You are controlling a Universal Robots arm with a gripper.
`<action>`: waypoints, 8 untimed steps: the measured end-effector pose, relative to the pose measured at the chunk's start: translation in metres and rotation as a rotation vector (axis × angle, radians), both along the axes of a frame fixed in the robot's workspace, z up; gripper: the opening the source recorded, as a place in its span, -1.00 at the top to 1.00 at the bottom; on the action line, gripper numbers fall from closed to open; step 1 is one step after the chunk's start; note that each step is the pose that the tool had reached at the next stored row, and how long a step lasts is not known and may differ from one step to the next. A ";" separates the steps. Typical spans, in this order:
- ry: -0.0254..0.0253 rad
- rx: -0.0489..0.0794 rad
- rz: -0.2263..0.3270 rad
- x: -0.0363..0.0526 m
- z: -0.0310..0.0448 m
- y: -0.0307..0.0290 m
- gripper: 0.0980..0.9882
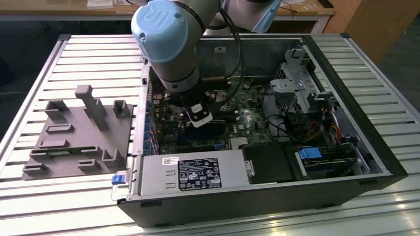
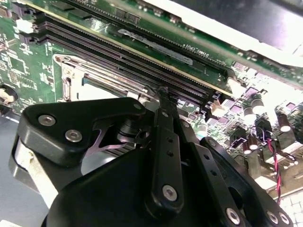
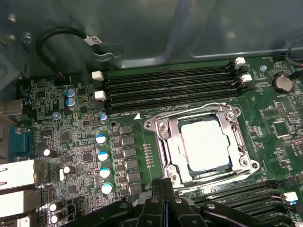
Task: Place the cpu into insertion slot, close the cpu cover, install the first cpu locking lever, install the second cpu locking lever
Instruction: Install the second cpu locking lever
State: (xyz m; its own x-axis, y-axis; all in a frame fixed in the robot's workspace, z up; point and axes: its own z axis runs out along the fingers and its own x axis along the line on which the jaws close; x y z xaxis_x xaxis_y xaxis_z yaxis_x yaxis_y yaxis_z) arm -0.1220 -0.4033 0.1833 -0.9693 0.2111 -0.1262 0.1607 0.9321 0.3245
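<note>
In the first wrist view the cpu (image 3: pixel 206 142), a pale silver square, lies flat in the insertion slot (image 3: pixel 156 126) on the green board. The cpu cover (image 3: pixel 240 142) is folded down around it as a silver frame. A thin wire locking lever (image 3: pixel 189 109) runs along the socket edge nearest the memory slots. My gripper (image 3: pixel 163 185) hangs just off the opposite socket edge, its black fingers pressed together with nothing between them. In the second wrist view the gripper (image 2: pixel 163 92) points at the socket frame (image 2: pixel 94 78). In the exterior view the gripper (image 1: pixel 198 120) is low inside the computer case.
Long black memory slots (image 3: pixel 170 85) lie beside the socket, and more lie on its other side (image 3: pixel 246 196). Blue-topped capacitors (image 3: pixel 102 156) and a black cable loop (image 3: pixel 52 42) stand nearby. The power supply (image 1: pixel 190 172), drive cage (image 1: pixel 302 88) and a grey fixture plate (image 1: pixel 72 132) surround the work area.
</note>
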 end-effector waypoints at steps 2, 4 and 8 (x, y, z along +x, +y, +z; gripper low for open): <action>-0.0002 0.000 0.000 0.0000 0.0000 0.0000 0.99; -0.0003 0.000 0.000 0.0000 -0.0001 0.0000 0.99; -0.0003 0.000 0.000 -0.0001 0.0035 -0.0001 0.99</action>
State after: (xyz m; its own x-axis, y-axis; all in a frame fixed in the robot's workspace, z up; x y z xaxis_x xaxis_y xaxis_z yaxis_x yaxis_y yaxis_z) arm -0.1221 -0.4034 0.1868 -0.9692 0.2112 -0.1267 0.1607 0.9323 0.3241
